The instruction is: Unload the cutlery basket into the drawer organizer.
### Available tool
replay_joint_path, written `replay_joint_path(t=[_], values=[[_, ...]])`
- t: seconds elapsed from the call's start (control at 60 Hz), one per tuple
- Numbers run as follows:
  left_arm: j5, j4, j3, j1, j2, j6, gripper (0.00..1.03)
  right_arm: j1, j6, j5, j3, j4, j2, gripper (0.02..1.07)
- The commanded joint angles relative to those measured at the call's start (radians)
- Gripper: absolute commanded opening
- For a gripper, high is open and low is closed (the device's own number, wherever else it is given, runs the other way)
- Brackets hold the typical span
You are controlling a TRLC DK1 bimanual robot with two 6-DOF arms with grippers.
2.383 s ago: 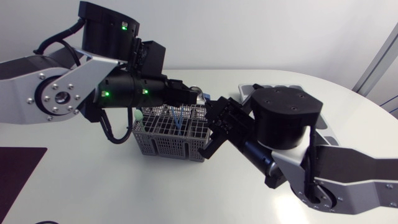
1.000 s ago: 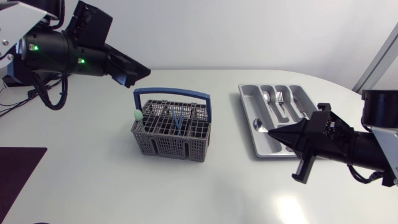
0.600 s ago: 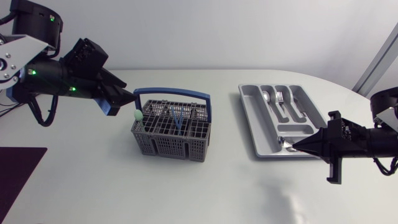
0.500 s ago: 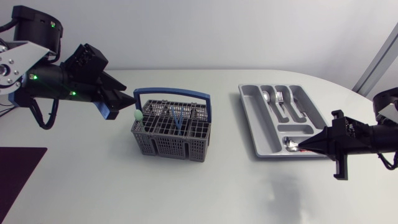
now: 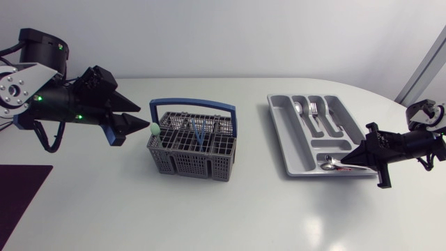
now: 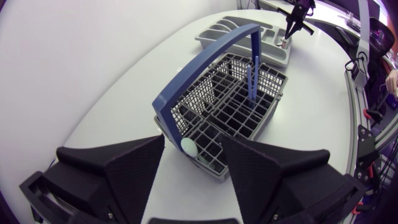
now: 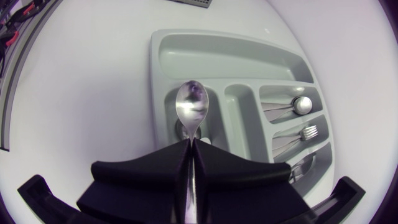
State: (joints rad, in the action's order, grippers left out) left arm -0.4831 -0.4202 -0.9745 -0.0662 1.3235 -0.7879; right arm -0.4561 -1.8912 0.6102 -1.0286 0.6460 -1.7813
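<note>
- While the right gripper point(image 5: 357, 161) is clamped on the spoon point(image 7: 191, 102) by its handle, the bowl hangs low over the organizer's point(image 5: 277, 118) nearest compartment. It should be lowered flat and released gently, so that it does not bounce out.
- Spread wide, the left gripper point(image 5: 136, 125) hovers just beside the basket point(image 5: 188, 159), where a blue utensil point(image 6: 252, 78) stands. It should approach from above and stay clear of the handle.

The right gripper point(image 7: 189, 144) pinches a spoon point(image 7: 191, 104) by its handle, the bowl pointing out over the grey tray point(image 7: 217, 43). Beside it (in separate slots) lie a fork point(image 7: 303, 132) and a second spoon point(image 7: 297, 105).
</note>
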Motion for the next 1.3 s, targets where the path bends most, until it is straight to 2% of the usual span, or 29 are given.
replay_joint_path(t=[0.0,0.1,0.183,0.233,0.3,0.467,0.55,0.617,0.7,0.717,0.817,1.017,1.1,1.167,1.283], values=[[-0.026,0.006,0.030,0.014,0.016,-0.043,0.65,0.017,-0.054,-0.026,-0.016,-0.026,-0.035,0.07],[-0.048,0.006,0.042,0.022,0.016,-0.062,0.65,0.027,-0.062,-0.055,-0.021,-0.054,-0.055,0.08],[-0.048,0.015,0.056,0.023,0.017,-0.077,0.65,0.031,-0.063,-0.076,-0.005,-0.098,-0.055,0.14],[-0.048,0.024,0.065,0.023,0.017,-0.082,0.65,0.031,-0.063,-0.084,0.002,-0.117,-0.053,0.22],[-0.048,0.043,0.079,0.023,0.017,-0.086,0.65,0.033,-0.055,-0.095,0.019,-0.152,-0.050,0.38],[-0.048,0.084,0.091,0.020,0.049,-0.083,0.65,0.033,-0.008,-0.104,0.030,-0.161,-0.020,0.55],[-0.049,0.086,0.077,0.022,0.079,-0.079,0.65,0.037,0.012,-0.101,0.056,-0.161,0.022,0.60],[-0.051,0.086,0.063,0.022,0.103,-0.060,0.65,0.040,0.046,-0.101,0.071,-0.160,0.054,0.71],[-0.051,0.084,0.040,0.023,0.132,-0.022,0.65,0.045,0.053,-0.093,0.119,-0.155,0.114,1.02],[-0.051,0.083,0.037,0.025,0.138,-0.014,0.65,0.045,0.053,-0.090,0.128,-0.155,0.125,1.04],[-0.052,0.081,0.011,0.025,0.164,0.058,0.65,0.046,0.060,-0.072,0.176,-0.147,0.187,1.03],[-0.052,0.055,-0.053,0.025,0.198,0.203,0.48,0.042,0.089,-0.026,0.220,-0.123,0.253,1.03],[-0.054,0.012,-0.084,0.022,0.210,0.236,0.42,0.039,0.099,-0.013,0.229,-0.115,0.272,1.03],[-0.054,-0.005,-0.099,0.022,0.218,0.260,0.40,0.036,0.103,-0.004,0.239,-0.108,0.286,1.03],[-0.054,-0.094,-0.151,0.023,0.249,0.265,0.40,0.036,0.112,0.005,0.240,-0.089,0.312,1.03]])
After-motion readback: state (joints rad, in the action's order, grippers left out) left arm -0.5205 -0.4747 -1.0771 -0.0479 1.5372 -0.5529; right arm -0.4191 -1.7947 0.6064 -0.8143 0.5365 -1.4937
